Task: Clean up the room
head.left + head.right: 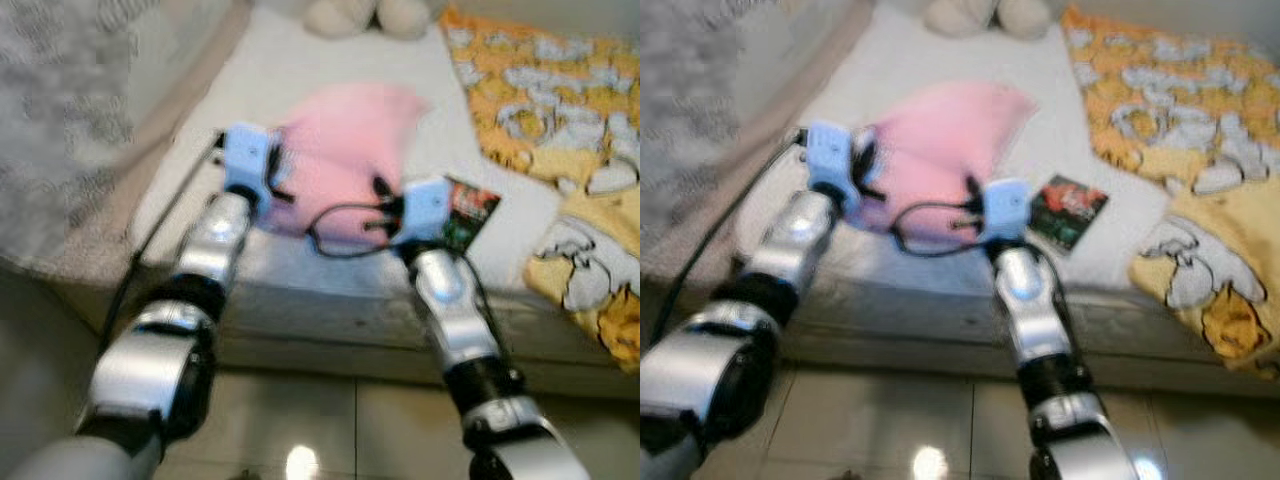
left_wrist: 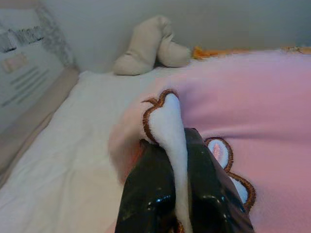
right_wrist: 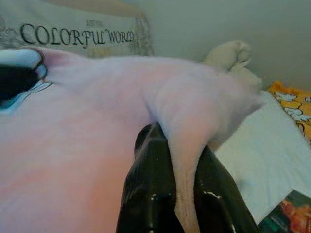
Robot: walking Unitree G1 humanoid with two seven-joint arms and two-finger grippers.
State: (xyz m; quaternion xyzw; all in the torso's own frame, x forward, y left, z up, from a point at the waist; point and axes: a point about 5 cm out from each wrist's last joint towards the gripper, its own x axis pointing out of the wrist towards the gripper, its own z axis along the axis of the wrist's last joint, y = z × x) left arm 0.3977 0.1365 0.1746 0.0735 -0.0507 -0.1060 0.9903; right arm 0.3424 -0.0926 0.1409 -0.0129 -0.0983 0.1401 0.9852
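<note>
Two silver arms extend forward from the robot over a tiled floor (image 1: 330, 420) toward the near edge of a bed (image 1: 330, 290). At that edge, the left gripper (image 2: 181, 160) has its jaws closed on a white, brown-stitched flap of a pink plush cushion (image 1: 345, 160), with the fabric pinched between the two black fingers (image 2: 150, 189). The right gripper (image 3: 179, 167) has its jaws closed on a fold of the same pink plush cushion at its other near corner, with pink fabric bunched between the fingers. The cushion is held above the white sheet (image 1: 940, 60) of the bed, between the two grippers and just beyond them. A black cable (image 1: 340, 235) loops between the two wrists, in front of the cushion. Just beside the right gripper, on its outer side, a small dark printed booklet (image 1: 1068, 212) lies flat on the sheet. Farther right, an orange and yellow patterned blanket (image 1: 560, 110) covers the bed. On the left side, a grey patterned pillow (image 1: 60, 110) with printed lettering leans along the bed edge. At the far end of the bed, a beige soft toy (image 2: 148, 46) rests against the wall (image 2: 218, 19).
</note>
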